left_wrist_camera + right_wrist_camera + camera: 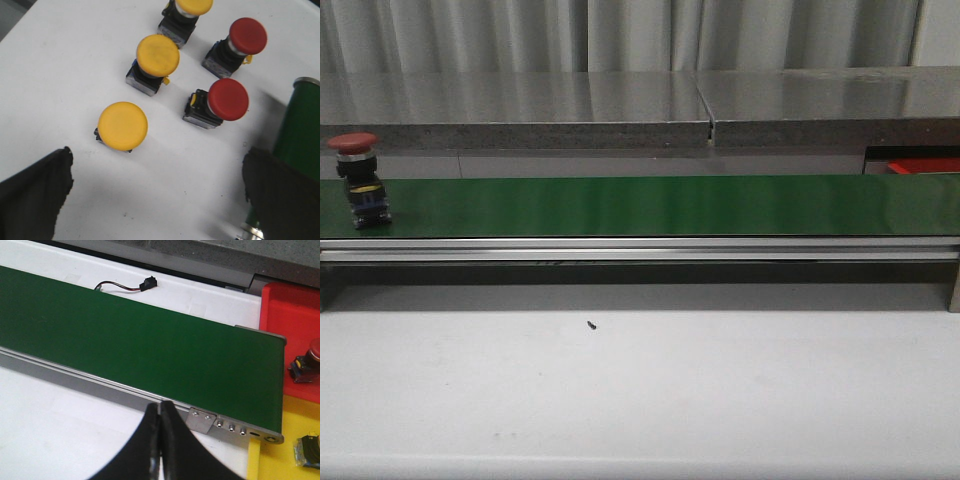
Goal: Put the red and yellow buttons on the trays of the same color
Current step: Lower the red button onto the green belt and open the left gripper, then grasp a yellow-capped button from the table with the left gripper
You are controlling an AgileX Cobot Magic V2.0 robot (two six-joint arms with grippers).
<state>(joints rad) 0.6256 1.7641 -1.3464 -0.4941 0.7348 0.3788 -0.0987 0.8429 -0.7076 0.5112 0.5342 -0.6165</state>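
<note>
The white tabletop [640, 400] fills the foreground of the front view, bare but for a small dark speck [592, 324]. Beyond it runs the green conveyor belt [660, 205] with its aluminium rail, and one red button [357, 178] stands upright at the belt's far left end. At the right edge, a sliver of the red tray [918, 165] shows behind the belt. Neither arm appears in this view.

The left wrist view alone shows the supply of buttons on the white surface: three yellow buttons [122, 126] in a loose row and two red buttons [228, 99] beside them, all apart from one another. The left end effector [157, 195] hangs above them with its dark fingers [35, 200] spread wide and nothing between them; the belt's end roller lies just beside one finger.

The right wrist view alone shows both trays. The right end effector [160, 445] has its fingers pressed together, holding nothing, over the belt's near rail. Past the belt's end, the red tray holds a red-capped button [305, 367] and the yellow tray [290, 440] holds a button [309, 450] at the picture's edge. A loose connector cable [130, 286] lies beyond the belt.
</note>
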